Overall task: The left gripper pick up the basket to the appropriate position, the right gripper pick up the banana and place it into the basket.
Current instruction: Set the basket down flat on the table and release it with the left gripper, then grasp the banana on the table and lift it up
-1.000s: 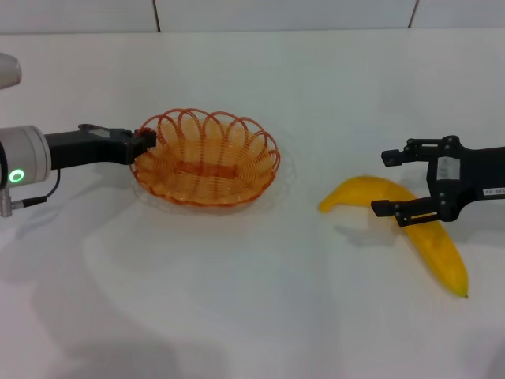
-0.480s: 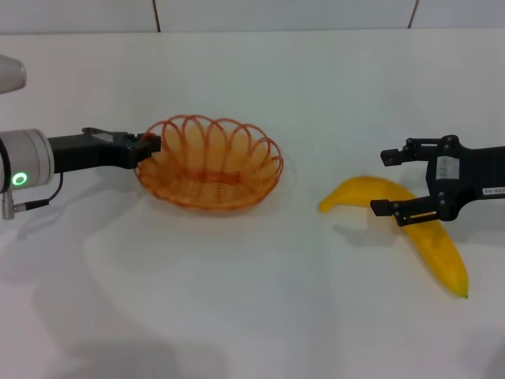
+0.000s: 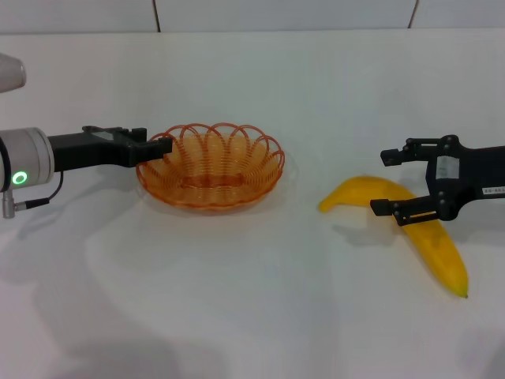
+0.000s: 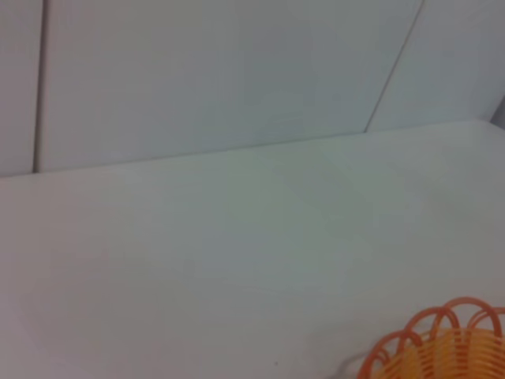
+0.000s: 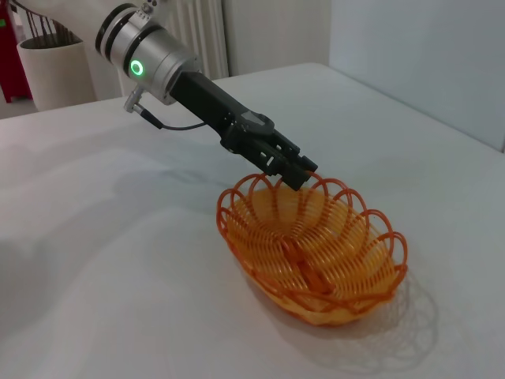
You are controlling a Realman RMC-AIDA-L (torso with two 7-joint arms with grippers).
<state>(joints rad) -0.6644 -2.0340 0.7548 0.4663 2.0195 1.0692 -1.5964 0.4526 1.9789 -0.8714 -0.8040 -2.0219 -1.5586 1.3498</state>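
- The white tabletop point(image 3: 252, 316) carries everything in view; a pale tiled wall point(image 3: 284, 14) runs along its far edge.
- The shallow oval basket of orange wire with a looped, scalloped rim point(image 3: 211, 166) is left of centre in the head view. It rests on the table. It holds nothing.
- The large curved bright yellow banana with a small dark green tip point(image 3: 432, 241) lies flat on the table, well apart from the basket, on the robot's right.
- The left gripper, a black two-fingered claw on a black arm point(image 3: 162, 145), is opening at the basket's near-left rim loops; the right wrist view shows its fingers point(image 5: 296, 170) at the wire.
- The right gripper, a black two-fingered claw with a white label point(image 3: 385, 181), hovers spread wide over the banana's middle, one finger on each side and not touching it.
- Judged progress: the basket is set down and is being released. Grasping the banana, carrying it and dropping it in all remain.
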